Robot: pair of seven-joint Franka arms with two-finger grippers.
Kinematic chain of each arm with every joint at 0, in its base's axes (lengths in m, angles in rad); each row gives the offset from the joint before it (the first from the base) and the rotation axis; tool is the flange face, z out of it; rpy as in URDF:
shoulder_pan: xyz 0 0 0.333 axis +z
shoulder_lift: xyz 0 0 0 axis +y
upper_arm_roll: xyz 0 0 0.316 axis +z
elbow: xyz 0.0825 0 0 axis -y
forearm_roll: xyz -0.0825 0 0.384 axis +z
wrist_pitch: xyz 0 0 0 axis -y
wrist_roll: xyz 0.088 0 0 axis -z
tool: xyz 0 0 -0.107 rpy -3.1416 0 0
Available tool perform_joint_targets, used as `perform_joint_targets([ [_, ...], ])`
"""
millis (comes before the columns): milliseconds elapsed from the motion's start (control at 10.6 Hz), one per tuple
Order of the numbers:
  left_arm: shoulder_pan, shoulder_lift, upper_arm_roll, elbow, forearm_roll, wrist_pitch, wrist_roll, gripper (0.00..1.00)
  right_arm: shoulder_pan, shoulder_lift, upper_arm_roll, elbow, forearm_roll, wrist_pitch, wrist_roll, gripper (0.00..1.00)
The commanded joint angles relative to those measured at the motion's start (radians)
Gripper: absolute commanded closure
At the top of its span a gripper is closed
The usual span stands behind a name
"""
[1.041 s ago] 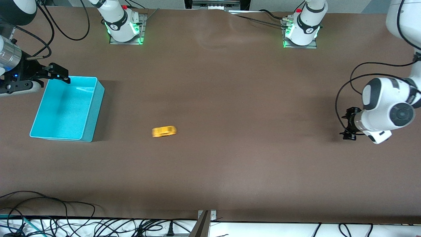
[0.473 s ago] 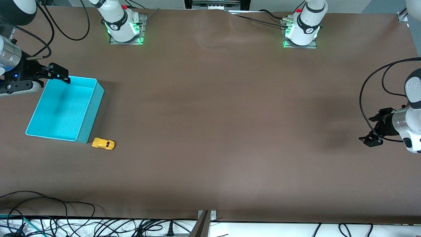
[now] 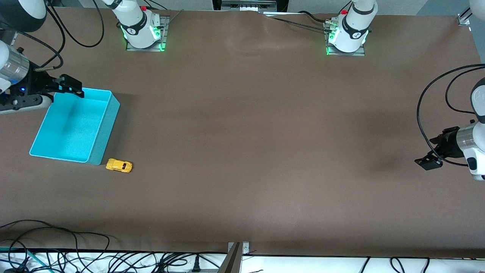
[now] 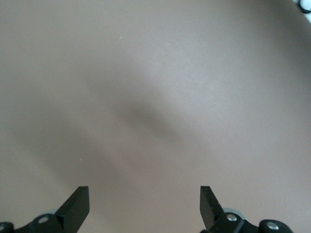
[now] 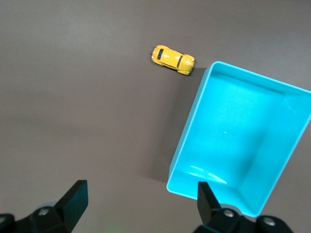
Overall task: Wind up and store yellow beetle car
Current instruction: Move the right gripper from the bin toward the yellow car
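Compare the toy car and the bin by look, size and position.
The toy car is yellow with dark windows; the bin is plain teal. The car is tiny; the bin is many times larger. The car is a rounded closed body; the bin is an open, empty box. Both rest on the brown table, the car beside the bin's corner.

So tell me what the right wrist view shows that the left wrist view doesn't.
Only the right wrist view shows the yellow beetle car and the teal bin. The car sits on the table just outside one corner of the bin, and the bin has nothing in it. Only the left wrist view shows bare table and nothing else under the left hand. Both show brown tabletop and an open, empty hand, with the right hand over the bin's edge.
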Motion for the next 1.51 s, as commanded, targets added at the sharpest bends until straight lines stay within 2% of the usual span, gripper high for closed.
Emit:
perform_joint_targets([
  [0, -0.002, -0.058, -0.029, 0.011, -0.012, -0.035, 0.14, 0.0, 0.011, 0.044, 0.001, 0.016, 0.024, 0.024, -0.017, 0.0],
  [189, -0.002, -0.093, -0.063, 0.011, -0.012, -0.061, 0.163, 0.0, 0.023, 0.093, 0.001, 0.034, 0.021, 0.049, -0.032, 0.0],
  [473, 0.003, -0.121, -0.11, 0.035, -0.026, -0.119, 0.241, 0.0, 0.041, 0.237, 0.001, 0.155, 0.021, 0.049, -0.231, 0.0],
  [757, 0.008, -0.116, -0.117, 0.008, -0.017, -0.124, 0.329, 0.0, 0.051, 0.3, -0.002, 0.154, -0.011, 0.098, -0.441, 0.0],
  [851, 0.009, -0.113, -0.112, 0.008, -0.016, -0.124, 0.326, 0.0, 0.054, 0.317, -0.007, 0.143, -0.026, 0.151, -0.549, 0.0],
  [1041, 0.05, -0.107, -0.115, 0.019, -0.054, -0.121, 0.332, 0.0, 0.043, 0.317, -0.007, 0.033, -0.046, 0.324, -0.703, 0.0],
  [1230, 0.055, -0.104, -0.112, 0.019, -0.075, -0.118, 0.334, 0.0, 0.026, 0.345, -0.007, -0.039, -0.046, 0.499, -0.959, 0.0],
  [1419, 0.052, -0.098, -0.112, 0.019, -0.066, -0.118, 0.334, 0.0, 0.026, 0.4, -0.005, -0.048, -0.046, 0.598, -1.13, 0.0],
])
